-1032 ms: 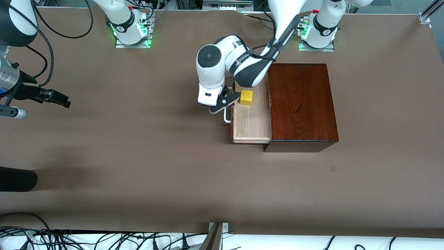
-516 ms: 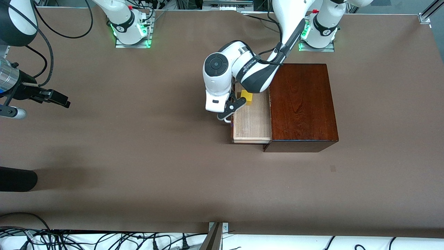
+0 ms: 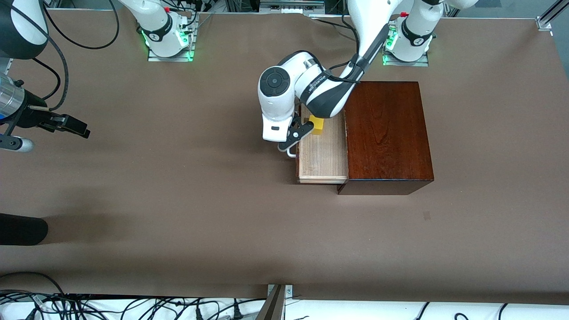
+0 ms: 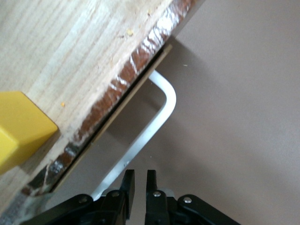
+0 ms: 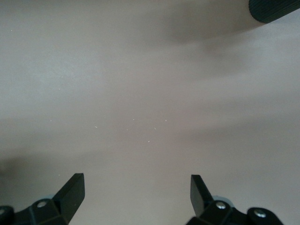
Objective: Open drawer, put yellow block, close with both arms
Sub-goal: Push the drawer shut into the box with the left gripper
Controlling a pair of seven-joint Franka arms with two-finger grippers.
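The yellow block is sitting in the open drawer while the left gripper – jaws nearly pinched together, grasping nothing – is hanging by the white handle, risking a skewed, jamming push; the right gripper is waiting with jaws spread wide.

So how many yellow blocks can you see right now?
1. The yellow block sits in the open drawer, near its front; others could be hidden inside the wooden box.

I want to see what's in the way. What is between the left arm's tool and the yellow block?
The drawer's dark wood front and white handle lie between the left tool and the yellow block, clearest in the left wrist view.
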